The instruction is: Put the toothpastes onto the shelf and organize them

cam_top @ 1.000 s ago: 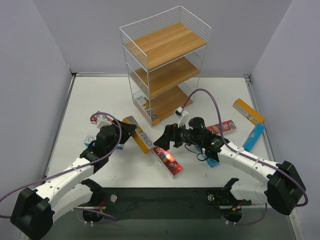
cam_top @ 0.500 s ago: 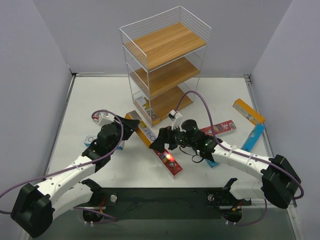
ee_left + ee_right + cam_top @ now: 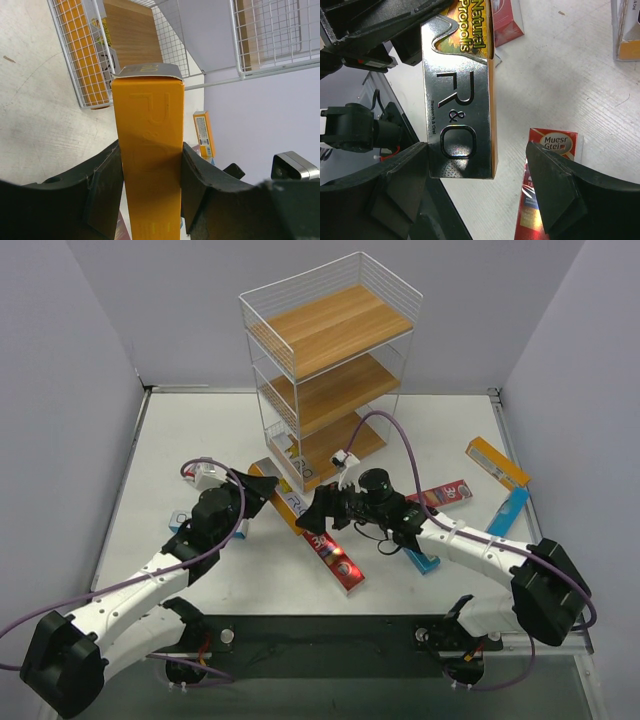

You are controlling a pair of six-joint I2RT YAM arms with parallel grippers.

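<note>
My left gripper [image 3: 248,500] is shut on one end of an orange-and-silver "R&O" toothpaste carton [image 3: 283,502] and holds it just in front of the shelf [image 3: 335,330]. In the left wrist view the carton [image 3: 150,130] stands clamped between both fingers, pointing at the shelf's bottom tier [image 3: 130,35]. My right gripper [image 3: 318,514] is open. Its jaws straddle the carton's other end [image 3: 460,100], which lies close to the left finger [image 3: 395,185]. A red carton [image 3: 336,560] lies on the table under it and also shows in the right wrist view [image 3: 553,140].
An orange carton [image 3: 285,455] lies in the shelf's bottom tier. Loose cartons lie to the right: red "3D" [image 3: 445,493], orange [image 3: 497,462], blue [image 3: 507,512], teal [image 3: 425,561]. Another teal one [image 3: 180,520] lies by the left arm.
My right gripper has moved left, up to the free end of the carton that my left gripper holds. The left gripper and carton have shifted slightly towards the shelf.
</note>
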